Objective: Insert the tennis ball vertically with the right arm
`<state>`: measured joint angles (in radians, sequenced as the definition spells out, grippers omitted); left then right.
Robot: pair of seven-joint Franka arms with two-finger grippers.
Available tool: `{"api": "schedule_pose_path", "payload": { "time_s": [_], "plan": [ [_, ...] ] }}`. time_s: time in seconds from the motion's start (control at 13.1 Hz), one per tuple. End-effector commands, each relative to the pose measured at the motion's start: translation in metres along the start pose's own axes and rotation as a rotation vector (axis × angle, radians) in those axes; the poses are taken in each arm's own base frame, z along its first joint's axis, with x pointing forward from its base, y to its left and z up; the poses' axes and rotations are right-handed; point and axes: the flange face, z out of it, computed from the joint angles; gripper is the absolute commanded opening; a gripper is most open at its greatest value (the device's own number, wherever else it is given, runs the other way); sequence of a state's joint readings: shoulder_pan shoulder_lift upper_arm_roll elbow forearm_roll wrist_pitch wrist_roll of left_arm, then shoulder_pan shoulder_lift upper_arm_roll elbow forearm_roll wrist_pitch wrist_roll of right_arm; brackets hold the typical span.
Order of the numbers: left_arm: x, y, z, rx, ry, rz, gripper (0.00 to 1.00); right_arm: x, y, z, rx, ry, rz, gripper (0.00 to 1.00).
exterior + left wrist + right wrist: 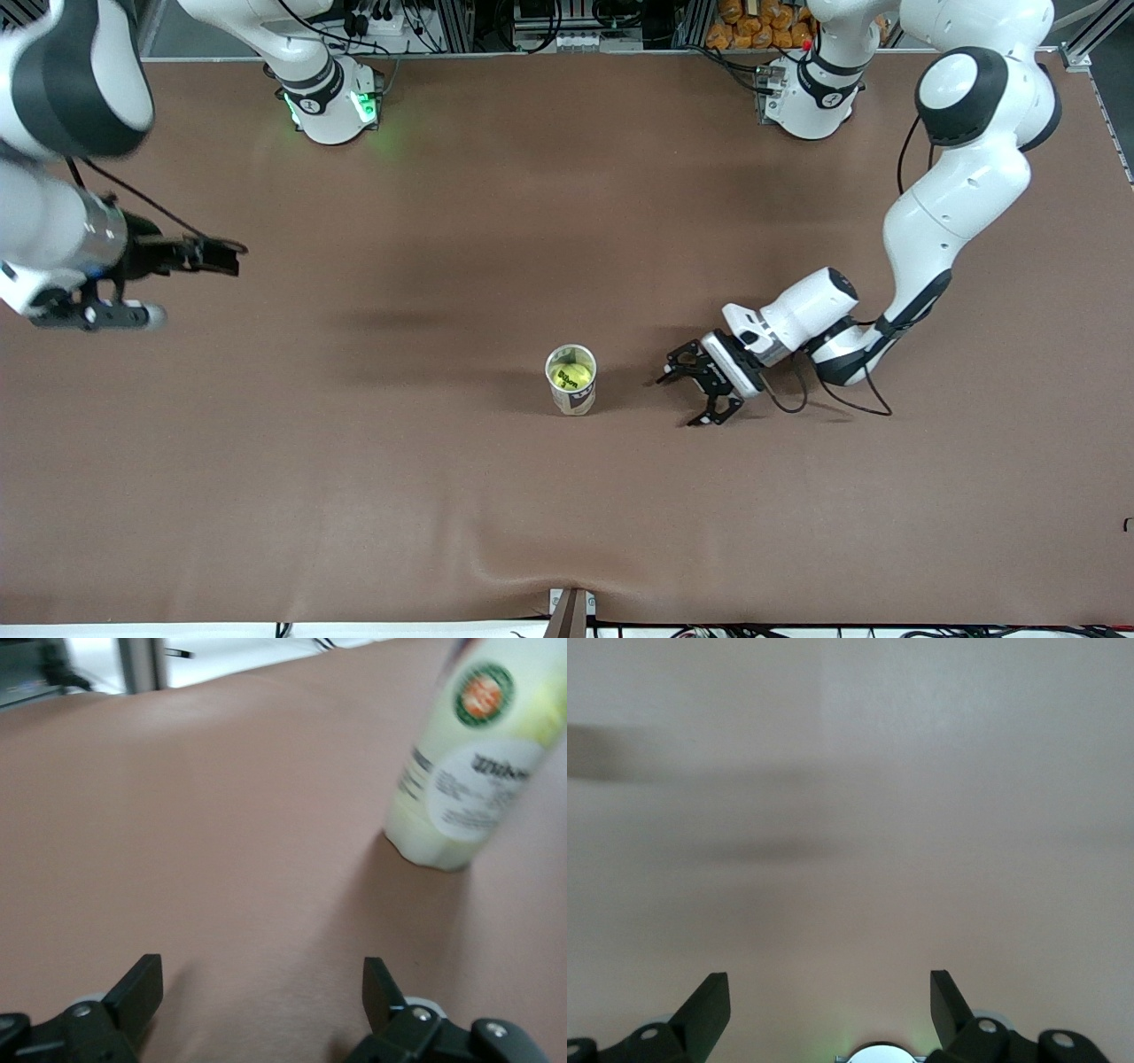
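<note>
A clear can (pixel 572 392) with a white label stands upright on the brown table, its top open. A yellow-green tennis ball (pixel 571 376) with black print sits inside it. My left gripper (pixel 678 400) is low over the table beside the can, toward the left arm's end, open and empty. The left wrist view shows the can (pixel 469 771) ahead of the open left gripper (pixel 261 992), apart from it. My right gripper (pixel 232 259) hangs high over the right arm's end of the table, open and empty. In the right wrist view, the open right gripper (pixel 828 1001) has only bare table before it.
Brown cloth (pixel 567 221) covers the whole table. The two arm bases (pixel 330 97) (pixel 811 89) stand along the edge farthest from the front camera. A small bracket (pixel 571 611) sits at the middle of the nearest edge.
</note>
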<state>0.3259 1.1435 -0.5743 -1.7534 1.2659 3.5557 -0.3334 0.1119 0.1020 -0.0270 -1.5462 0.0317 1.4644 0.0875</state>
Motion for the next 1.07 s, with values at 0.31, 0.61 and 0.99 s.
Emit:
{"api": "schedule_pose_path", "payload": {
  "time_s": [0.31,0.61,0.99],
  "plan": [
    [0.072,-0.016,-0.015,0.141,-0.042,-0.248,1.00,-0.049,0.040,-0.050,0.009,0.064,0.031,1.00],
    [0.110,-0.035,-0.008,0.252,-0.054,-0.366,1.00,-0.052,0.069,-0.058,0.010,0.076,0.014,1.00],
    [0.181,-0.048,0.011,0.376,-0.132,-0.678,1.00,-0.058,0.073,-0.073,0.007,0.109,0.016,1.00]
  ]
}}
